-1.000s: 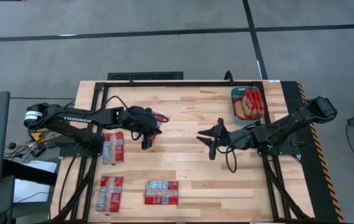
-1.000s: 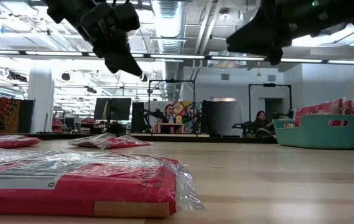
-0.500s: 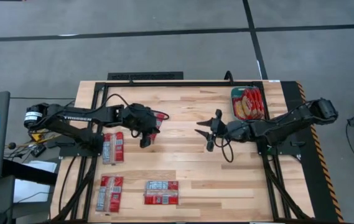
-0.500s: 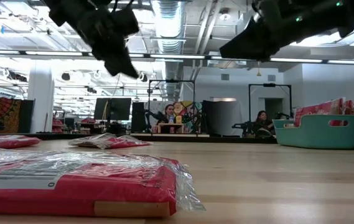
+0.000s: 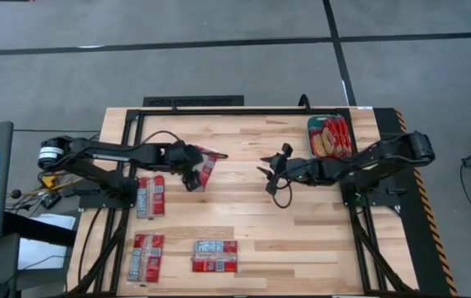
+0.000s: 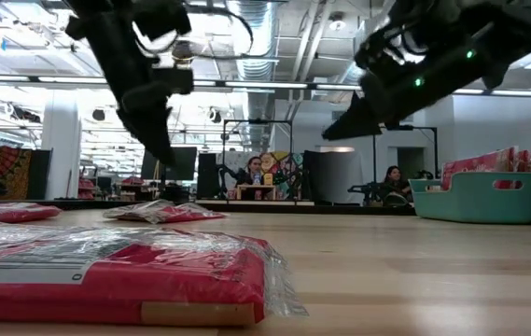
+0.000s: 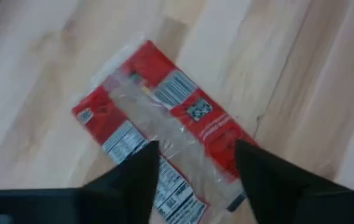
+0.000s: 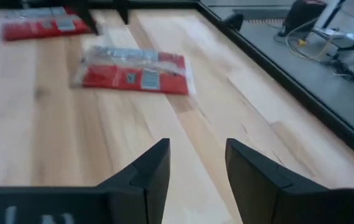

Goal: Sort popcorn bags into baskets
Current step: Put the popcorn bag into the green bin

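Observation:
A red popcorn bag in clear wrap lies flat on the wood table. My left gripper hangs open just above it, pointing steeply down, with a finger over each of the bag's long edges. In the low view its fingertips are clear of the bag. My right gripper stands open in the air near the table's middle, pointing toward the left gripper and the same bag. The teal basket at the far right holds several bags.
Three more bags lie flat on the left half: one beside the left arm and two along the near edge. A black frame rail borders the table's far edge. People sit in the room behind.
My left gripper has tipped steeply downward and sunk toward the bag, which has stayed where it lay. My right gripper has swung toward the table's far edge and a little left while coming down.

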### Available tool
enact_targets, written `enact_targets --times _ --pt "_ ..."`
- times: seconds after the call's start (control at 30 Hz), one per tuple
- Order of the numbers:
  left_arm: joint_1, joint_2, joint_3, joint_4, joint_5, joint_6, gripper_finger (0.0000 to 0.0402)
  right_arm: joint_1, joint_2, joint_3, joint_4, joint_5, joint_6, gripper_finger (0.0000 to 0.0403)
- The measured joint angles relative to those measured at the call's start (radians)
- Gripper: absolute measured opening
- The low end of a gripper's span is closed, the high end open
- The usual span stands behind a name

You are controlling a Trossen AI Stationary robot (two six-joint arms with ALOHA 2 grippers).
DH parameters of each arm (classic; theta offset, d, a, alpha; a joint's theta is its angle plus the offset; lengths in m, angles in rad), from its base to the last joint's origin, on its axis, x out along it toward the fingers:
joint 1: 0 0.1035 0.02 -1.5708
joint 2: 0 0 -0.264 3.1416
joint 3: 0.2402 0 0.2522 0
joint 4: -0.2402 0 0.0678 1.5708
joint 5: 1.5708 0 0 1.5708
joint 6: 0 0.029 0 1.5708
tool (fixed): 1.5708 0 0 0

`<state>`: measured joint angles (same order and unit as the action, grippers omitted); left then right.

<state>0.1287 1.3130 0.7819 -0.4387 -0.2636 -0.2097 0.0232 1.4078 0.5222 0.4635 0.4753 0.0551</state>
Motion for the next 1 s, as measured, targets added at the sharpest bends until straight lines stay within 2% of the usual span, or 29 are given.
enact_targets --times 0.1,0.23,0.43,0.6,0.67,0.77,0.97,1.0 --pt "-0.006 0.071 -0.002 -0.015 0.035 0.101 0.0249 -0.009 0.016 0.001 0.01 -0.002 0.02 0.0174" --pt "-0.026 0.187 -0.002 -0.021 0.071 0.253 0.0282 0.009 0.006 0.001 0.016 -0.003 0.049 0.0171" --pt "-0.047 0.308 0.008 -0.028 0.043 0.412 0.0288 0.052 -0.015 0.0 0.038 -0.004 0.108 0.0175" --pt "-0.02 0.32 0.01 -0.016 0.061 0.477 0.0281 0.083 -0.02 0.001 0.046 -0.004 0.157 0.0177" --pt "0.0 0.32 0.008 -0.003 0.073 0.478 0.0263 0.09 -0.02 0.001 0.051 -0.004 0.181 0.0174" --pt "0.03 0.32 0.004 0.022 0.097 0.486 0.021 0.1 -0.02 0.001 0.063 -0.004 0.216 0.0168" --pt "0.059 0.327 -0.002 0.071 0.072 0.467 0.0038 0.133 -0.02 0.001 0.076 -0.004 0.26 0.0152" --pt "0.06 0.319 -0.003 0.072 0.076 0.455 0.002 0.141 -0.02 0.001 0.081 -0.004 0.262 0.0149"
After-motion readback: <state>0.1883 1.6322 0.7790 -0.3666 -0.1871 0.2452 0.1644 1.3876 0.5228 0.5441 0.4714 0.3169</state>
